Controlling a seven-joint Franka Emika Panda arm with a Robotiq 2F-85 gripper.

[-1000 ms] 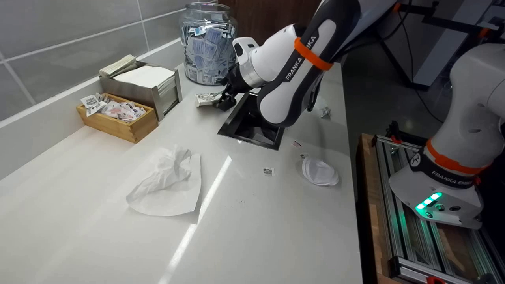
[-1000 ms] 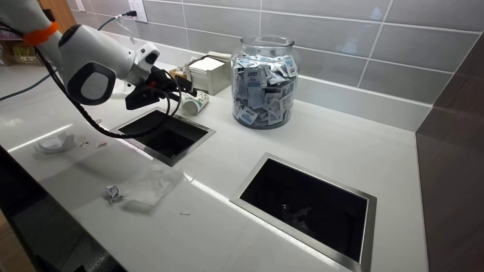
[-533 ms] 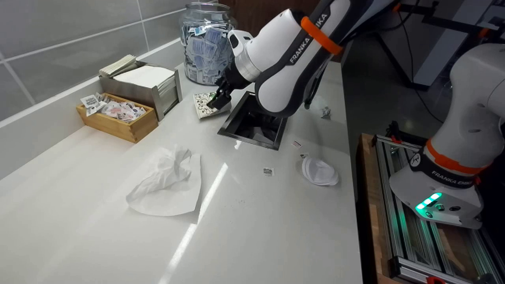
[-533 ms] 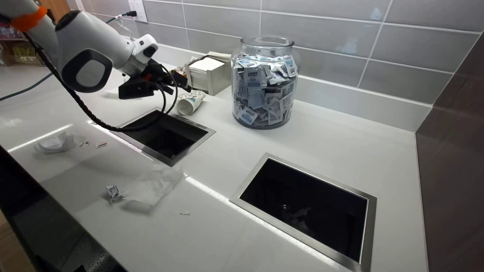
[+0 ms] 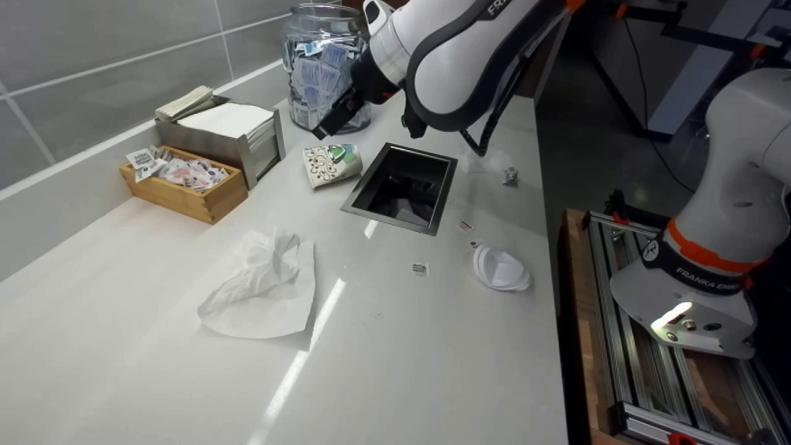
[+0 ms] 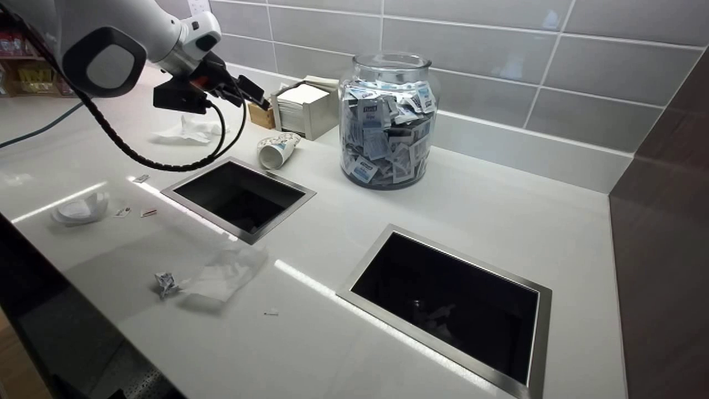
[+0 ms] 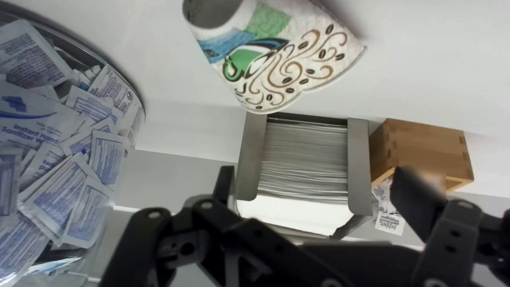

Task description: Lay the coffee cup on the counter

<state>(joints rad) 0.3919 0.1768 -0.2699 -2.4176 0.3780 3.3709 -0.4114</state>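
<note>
One cup [image 5: 334,165], one jar [image 6: 392,71], one napkin holder [image 6: 323,118], one wooden box [image 5: 167,194], one counter [image 6: 487,205], two openings [image 6: 243,188]; one arm [image 5: 463,74], one gripper [image 7: 318,187], two fingers [image 7: 225,183]; packets [image 6: 382,133] past counting.

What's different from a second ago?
The gripper has risen clear of the coffee cup and is open; an earlier grip isn't certain. The cup shifted slightly away from the jar, lying on its side on the counter. Base light: green to whitish-yellow. Jar, napkin holder, wooden box unchanged.

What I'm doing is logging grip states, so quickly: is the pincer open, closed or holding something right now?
Pincer: open, holding nothing; the coffee cup lies on its side on the counter, apart from it.
</note>
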